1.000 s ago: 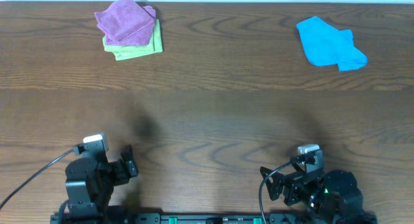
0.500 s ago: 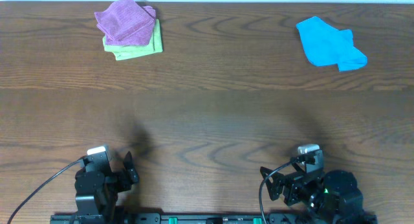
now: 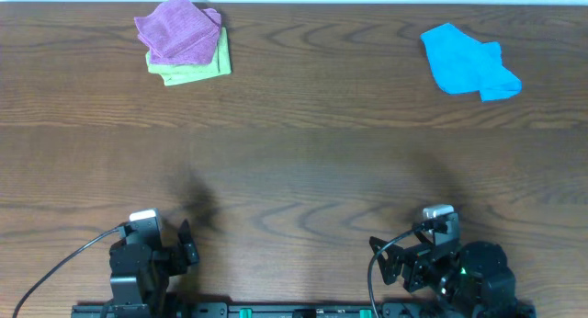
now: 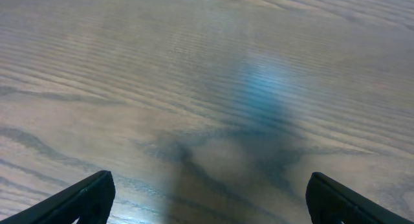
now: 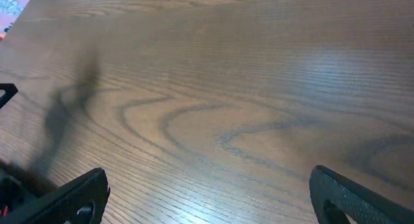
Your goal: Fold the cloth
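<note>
The purple cloth [image 3: 179, 29] lies folded on top of a lime-green cloth [image 3: 195, 67] at the table's far left. My left gripper [image 3: 186, 243] is at the near left edge, far from the cloth, open and empty. In the left wrist view its fingertips [image 4: 84, 198] stand wide apart over bare wood. My right gripper [image 3: 383, 260] is at the near right edge, open and empty. In the right wrist view its fingertips [image 5: 352, 198] are wide apart over bare wood. The cloth shows in neither wrist view.
A bright blue cloth [image 3: 469, 62] lies crumpled at the far right. The brown wooden table [image 3: 303, 162] runs across the whole view. Cables trail from the cameras on both wrists at the near edge.
My left arm has drawn back towards the near edge and settled lower. The right arm and the cloths have not moved.
</note>
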`<state>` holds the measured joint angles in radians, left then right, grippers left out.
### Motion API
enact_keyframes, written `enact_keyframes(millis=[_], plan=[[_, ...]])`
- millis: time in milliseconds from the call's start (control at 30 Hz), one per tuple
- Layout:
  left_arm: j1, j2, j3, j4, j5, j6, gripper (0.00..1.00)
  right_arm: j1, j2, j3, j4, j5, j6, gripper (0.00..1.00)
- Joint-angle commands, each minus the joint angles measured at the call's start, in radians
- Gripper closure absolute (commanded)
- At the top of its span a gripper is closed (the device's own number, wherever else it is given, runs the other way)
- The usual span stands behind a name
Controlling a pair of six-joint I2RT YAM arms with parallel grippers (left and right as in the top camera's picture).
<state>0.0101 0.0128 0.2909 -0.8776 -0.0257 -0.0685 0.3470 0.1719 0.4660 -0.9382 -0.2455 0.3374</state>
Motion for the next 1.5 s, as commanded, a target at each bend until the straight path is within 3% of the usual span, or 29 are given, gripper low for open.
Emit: enact_keyframes(millis=[0,133,867,1100,1333,1467], plan=[[-0.005,-0.009,-0.045,-0.027,0.001,0.066,0.04,-0.007,-0.005,0.001,0.000,0.006,0.014,0.01],[-0.005,-0.009,-0.046,-0.026,0.000,0.115,0.04,-0.007,-0.005,0.001,0.000,0.006,0.014,0.01],[-0.005,-0.008,-0.046,-0.026,0.000,0.110,0.05,-0.007,-0.005,0.001,0.001,0.007,0.014,0.01],[-0.005,-0.008,-0.046,-0.026,0.000,0.110,0.05,-0.124,-0.006,-0.050,0.163,0.144,0.009,0.01],[-0.005,-0.008,-0.046,-0.026,0.000,0.111,0.05,-0.246,-0.010,-0.222,0.368,0.103,-0.193,0.01],[-0.005,-0.008,-0.046,-0.026,0.000,0.110,0.05,-0.269,-0.043,-0.268,0.375,0.103,-0.303,0.01]])
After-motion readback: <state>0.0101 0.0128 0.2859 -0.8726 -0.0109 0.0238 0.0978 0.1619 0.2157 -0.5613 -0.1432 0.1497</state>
